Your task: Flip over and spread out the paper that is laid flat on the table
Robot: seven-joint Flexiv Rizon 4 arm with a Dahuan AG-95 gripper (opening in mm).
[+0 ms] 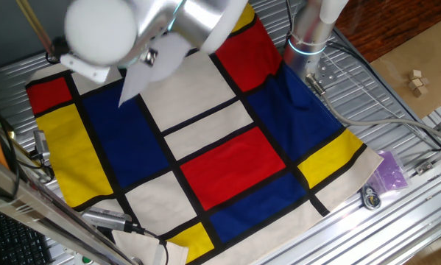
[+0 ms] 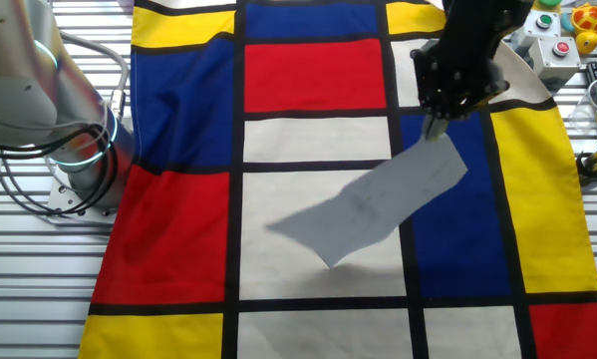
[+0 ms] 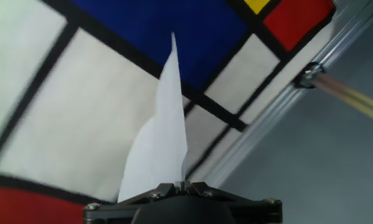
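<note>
Paper lifted by one edge for turning.
Claw clenched on the paper, which hangs clear above the desk; judged best: sweep slowly, keeping the sheet taut.

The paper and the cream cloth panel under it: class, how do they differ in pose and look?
The paper hangs lifted and tilted, pinched at one edge by the hand; the cream panel lies flat. The paper looks greyish and unbordered; the panel has black borders. Both are pale rectangles.
</note>
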